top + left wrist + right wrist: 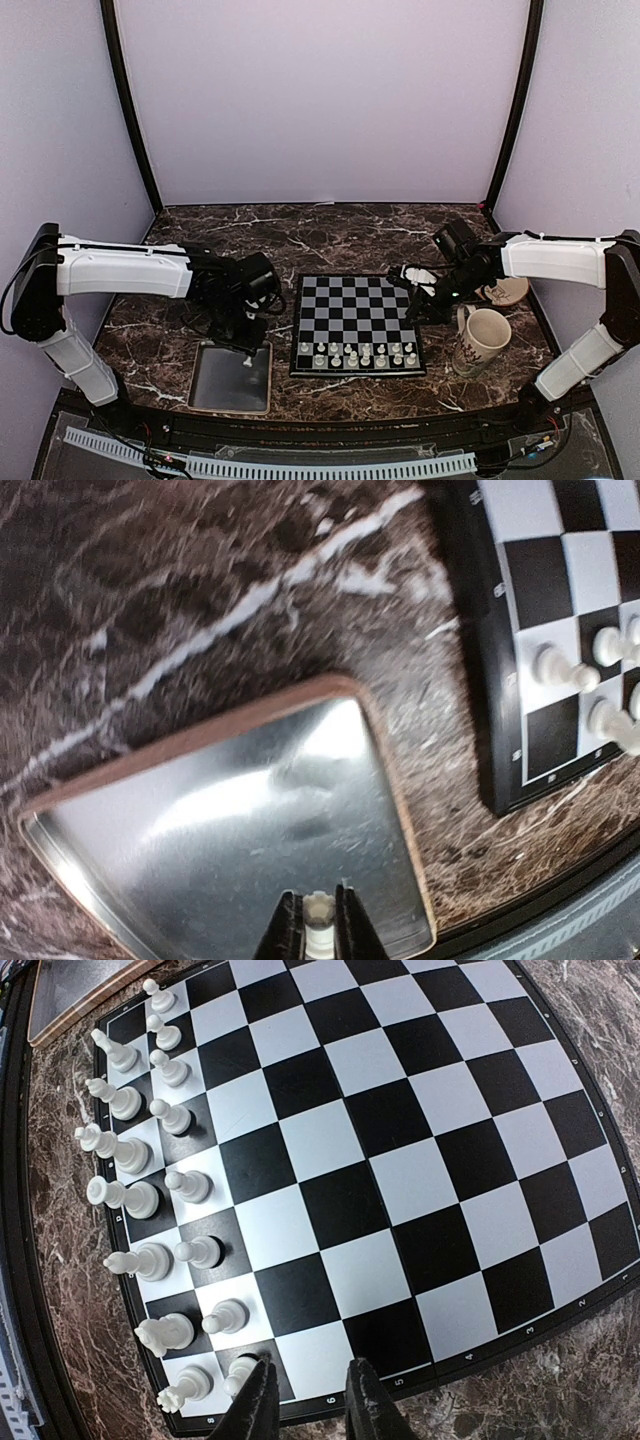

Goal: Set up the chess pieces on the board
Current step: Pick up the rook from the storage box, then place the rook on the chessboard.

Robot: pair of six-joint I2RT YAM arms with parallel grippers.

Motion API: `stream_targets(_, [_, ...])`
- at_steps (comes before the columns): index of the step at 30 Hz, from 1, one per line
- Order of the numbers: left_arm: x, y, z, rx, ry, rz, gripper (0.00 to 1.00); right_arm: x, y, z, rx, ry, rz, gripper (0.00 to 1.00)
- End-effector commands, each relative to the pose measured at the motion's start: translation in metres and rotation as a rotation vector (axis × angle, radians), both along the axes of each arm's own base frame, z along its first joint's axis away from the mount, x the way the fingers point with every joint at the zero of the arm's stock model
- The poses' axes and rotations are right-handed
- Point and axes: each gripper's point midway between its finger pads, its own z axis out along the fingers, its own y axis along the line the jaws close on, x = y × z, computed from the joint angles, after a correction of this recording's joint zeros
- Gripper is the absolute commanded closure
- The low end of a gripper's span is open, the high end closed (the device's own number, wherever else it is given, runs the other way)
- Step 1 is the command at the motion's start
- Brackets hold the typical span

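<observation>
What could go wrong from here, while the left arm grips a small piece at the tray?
1. The left fingers pinch the tiny held piece with thin tips. It may slip and drop onto the tray.
2. The near rows of the board are crowded, so setting the piece down may knock its neighbours.
3. The right fingers stand open close beside a corner pawn and may tip it.

Pale lilac walls at back & both sides, w/ black poles curving up the rear corners. Counter is dark brown marble-look w/ white veins.
</observation>
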Motion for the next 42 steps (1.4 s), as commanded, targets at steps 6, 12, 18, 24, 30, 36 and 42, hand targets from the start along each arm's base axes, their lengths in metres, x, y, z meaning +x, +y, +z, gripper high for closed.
stream_targets(6, [0.074, -0.08, 0.053, -0.294, -0.432, -0.222, 0.95, 0.004, 0.0, 0.0, 0.0, 0.005, -0.014, 0.76])
stream_targets(12, [0.128, -0.108, 0.073, -0.363, -0.75, -0.254, 0.95, 0.005, -0.002, -0.002, -0.009, 0.003, -0.024, 0.76])
stream_targets(18, [0.136, -0.119, 0.06, -0.431, -0.854, -0.292, 0.95, 0.004, -0.004, -0.007, -0.019, 0.011, -0.026, 0.76])
stream_targets(24, [0.138, -0.128, 0.047, -0.478, -0.896, -0.316, 0.94, 0.005, -0.006, -0.013, -0.036, 0.016, -0.029, 0.76])
stream_targets(30, [0.138, -0.132, 0.032, -0.462, -0.855, -0.323, 0.9, 0.006, -0.008, -0.016, -0.046, 0.016, -0.037, 0.76])
stream_targets(36, [0.142, -0.127, 0.016, -0.394, -0.817, -0.313, 0.89, 0.009, -0.01, -0.018, -0.059, 0.011, -0.041, 0.76])
stream_targets(42, [0.138, -0.125, 0.025, -0.399, -0.812, -0.323, 0.79, 0.01, -0.012, -0.018, -0.065, 0.005, -0.045, 0.76])
